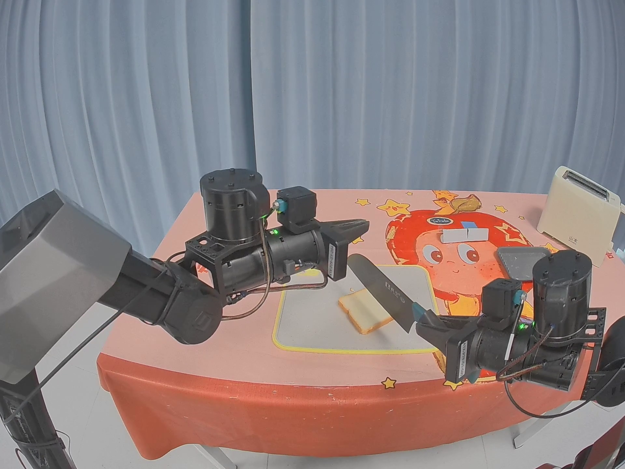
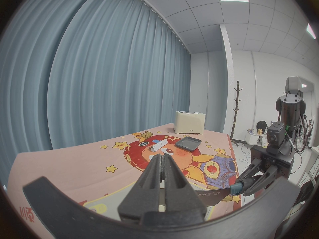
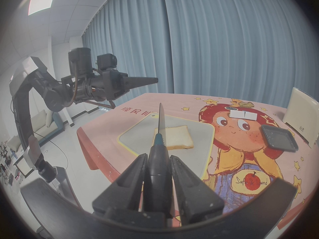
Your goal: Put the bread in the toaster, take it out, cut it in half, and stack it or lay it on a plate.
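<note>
Right claw (image 1: pixel 426 322) tight on knife (image 1: pixel 384 291) over bread (image 1: pixel 364 312); left claw (image 1: pixel 355 227) together; toaster (image 1: pixel 579 206), plate (image 1: pixel 521 260) beyond

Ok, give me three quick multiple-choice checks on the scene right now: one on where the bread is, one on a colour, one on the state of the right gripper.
1. Where is the bread?
A. on the floor
B. on the cutting board
C. inside a bowl

2. What colour is the toaster?
A. cream
B. red
C. black

3. The right gripper is:
A. open and empty
B. shut on the knife
C. shut on the bread

Answers:
1 B: the slice lies flat on the cutting board.
2 A: its body is cream, at the table's far right corner.
3 B: its fingers clamp the knife handle, with the blade over the bread.
</note>
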